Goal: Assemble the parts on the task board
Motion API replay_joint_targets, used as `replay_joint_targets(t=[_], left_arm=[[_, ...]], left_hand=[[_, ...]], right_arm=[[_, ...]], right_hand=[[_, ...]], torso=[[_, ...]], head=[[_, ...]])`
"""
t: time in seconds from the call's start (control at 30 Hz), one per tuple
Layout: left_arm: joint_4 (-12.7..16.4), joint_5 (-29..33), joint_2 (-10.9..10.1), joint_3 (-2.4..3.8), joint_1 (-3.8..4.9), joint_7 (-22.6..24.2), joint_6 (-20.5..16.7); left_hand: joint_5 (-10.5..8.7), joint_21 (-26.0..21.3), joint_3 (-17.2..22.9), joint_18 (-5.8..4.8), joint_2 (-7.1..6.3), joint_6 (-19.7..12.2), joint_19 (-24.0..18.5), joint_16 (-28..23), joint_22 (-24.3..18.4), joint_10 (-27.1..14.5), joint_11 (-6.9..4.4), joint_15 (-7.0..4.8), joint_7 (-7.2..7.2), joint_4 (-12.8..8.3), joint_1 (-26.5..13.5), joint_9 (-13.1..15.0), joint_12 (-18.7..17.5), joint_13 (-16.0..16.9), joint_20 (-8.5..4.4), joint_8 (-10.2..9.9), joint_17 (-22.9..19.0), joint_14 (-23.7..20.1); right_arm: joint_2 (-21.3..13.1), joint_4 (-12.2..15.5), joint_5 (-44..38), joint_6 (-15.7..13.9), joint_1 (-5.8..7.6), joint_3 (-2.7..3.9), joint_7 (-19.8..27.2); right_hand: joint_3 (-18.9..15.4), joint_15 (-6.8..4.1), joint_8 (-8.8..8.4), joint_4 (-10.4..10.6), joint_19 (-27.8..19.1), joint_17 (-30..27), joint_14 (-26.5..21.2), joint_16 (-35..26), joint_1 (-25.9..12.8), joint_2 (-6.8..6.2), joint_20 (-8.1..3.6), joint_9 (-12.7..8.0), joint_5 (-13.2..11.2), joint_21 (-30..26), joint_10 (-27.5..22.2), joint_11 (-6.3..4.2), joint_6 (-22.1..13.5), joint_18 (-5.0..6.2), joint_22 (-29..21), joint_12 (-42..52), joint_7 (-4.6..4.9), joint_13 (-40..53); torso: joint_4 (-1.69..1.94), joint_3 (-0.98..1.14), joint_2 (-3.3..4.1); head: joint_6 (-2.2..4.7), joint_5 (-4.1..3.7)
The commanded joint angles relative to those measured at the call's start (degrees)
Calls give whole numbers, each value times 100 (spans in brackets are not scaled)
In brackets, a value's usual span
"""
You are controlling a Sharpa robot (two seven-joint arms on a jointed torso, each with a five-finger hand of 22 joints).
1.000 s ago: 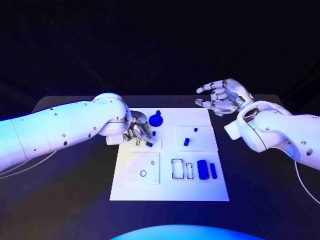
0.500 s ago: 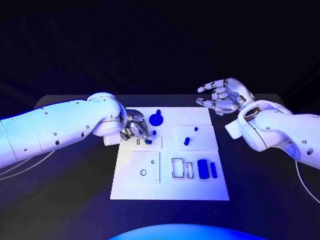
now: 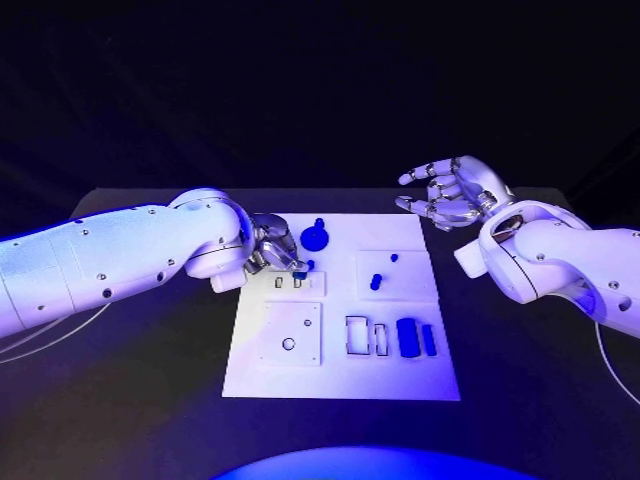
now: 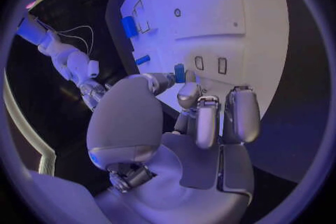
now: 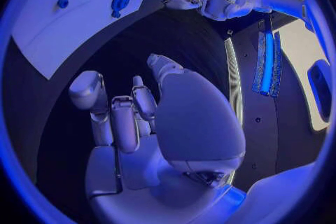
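The white task board (image 3: 342, 375) lies in the middle of the black table. My left hand (image 3: 274, 255) hovers over its far left part and pinches a small blue part (image 3: 301, 268) between thumb and finger, just above two small slots (image 4: 199, 63). The same small blue part (image 4: 179, 73) sits at the fingertips of my left hand (image 4: 189, 123) in the left wrist view. My right hand (image 3: 450, 195) hangs in the air beyond the board's far right corner, fingers apart and half curled, holding nothing. My right hand (image 5: 154, 123) is above bare table.
On the board lie a round blue part (image 3: 316, 238), two small blue pegs (image 3: 375, 283), two blue blocks (image 3: 408, 337) beside two empty frames (image 3: 355, 335), and a ring hole (image 3: 289, 344). Black table (image 3: 147, 380) surrounds the board on all sides.
My left hand has shifted slightly toward the far side and the small blue part has risen with it. The right hand has barely moved.
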Motion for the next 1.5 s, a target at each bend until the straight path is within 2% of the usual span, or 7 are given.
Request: replay_joint_targets(t=[0.03, 0.2, 0.3, 0.5, 0.67, 0.77, 1.5], left_arm=[[31, -756, 18, -11, -26, 77, -380], [27, -930, 41, -20, -65, 31, -336], [30, -971, 55, -24, -85, 7, -240], [29, -977, 84, -27, -104, -22, -72], [14, -982, 112, -30, -111, -39, -22], [-5, -990, 128, -32, -114, -53, 51], [-155, -1101, 182, -58, -190, -100, 301]], left_hand=[[190, 30, 1069, -67, -52, 100, 41, 20, 32, 59, -5, -49, -51, -1045, -50, 900, 37, 33, -22, 9, 1508, 615], [489, 39, 1093, -72, -101, 164, 62, 20, 60, 124, -25, -70, -70, -1114, -149, 934, 65, 85, -42, -1, 1508, 615], [761, 48, 1086, -77, -129, 208, 80, 20, 88, 166, -41, -84, -85, -1171, -226, 965, 81, 120, -55, -6, 1508, 615], [1026, 59, 1065, -83, -152, 255, 100, 20, 120, 209, -56, -97, -101, -1233, -307, 1000, 103, 163, -68, -10, 1508, 615], [1088, 64, 1060, -86, -156, 266, 108, 20, 134, 224, -60, -101, -106, -1250, -328, 1010, 115, 182, -71, -10, 1508, 615], [1254, 71, 1052, -89, -160, 299, 119, 20, 153, 255, -72, -111, -119, -1286, -399, 1041, 137, 218, -80, -3, 1508, 615], [1375, 86, 1009, -97, -140, 401, 146, 20, 200, 368, -113, -134, -174, -1303, -541, 1118, 247, 347, -97, 69, 1508, 615]], right_arm=[[-10, -6, -8, 33, -3, 2, 38], [-18, -21, -8, 30, -4, 2, 40], [-15, -37, -8, 29, -4, 2, 41], [-8, -57, -7, 29, -9, 1, 45], [-4, -59, -7, 27, -10, 1, 47], [-2, -61, -7, 28, -11, 1, 47], [-4, -63, -8, 30, -13, 0, 47]], right_hand=[[43, -6, 38, 5, -28, 514, 302, -37, 24, 18, 5, 5, 31, -33, -37, -13, -21, 103, -5, -20, -3, -5], [49, -6, 45, 12, -35, 499, 297, -47, 17, 17, 4, 8, 47, -52, -48, -13, -25, 106, -16, -32, -2, -20], [49, -6, 45, 12, -35, 499, 297, -47, 17, 17, 4, 8, 47, -52, -48, -13, -25, 106, -16, -32, -2, -20], [51, -6, 47, 12, -39, 490, 294, -53, 17, 15, 4, 8, 52, -62, -51, -13, -27, 107, -22, -35, -2, -24], [54, -7, 49, 12, -43, 481, 291, -59, 17, 13, 4, 9, 56, -72, -55, -13, -29, 109, -29, -38, -2, -28], [54, -7, 49, 12, -43, 481, 291, -59, 17, 13, 4, 9, 56, -72, -55, -13, -29, 109, -29, -38, -2, -28], [54, -7, 49, 12, -43, 481, 291, -59, 17, 13, 4, 9, 56, -72, -55, -13, -29, 109, -29, -38, -2, -28]], torso=[[-7, -1, 0], [-7, -5, 4], [-8, -5, 6], [-10, -5, 0], [-15, -8, 6], [-19, -11, 6], [-11, -14, 8]], head=[[-6, 14], [-10, 23], [-23, 37], [-36, 49], [-29, 53], [-36, 50], [-90, 11]])
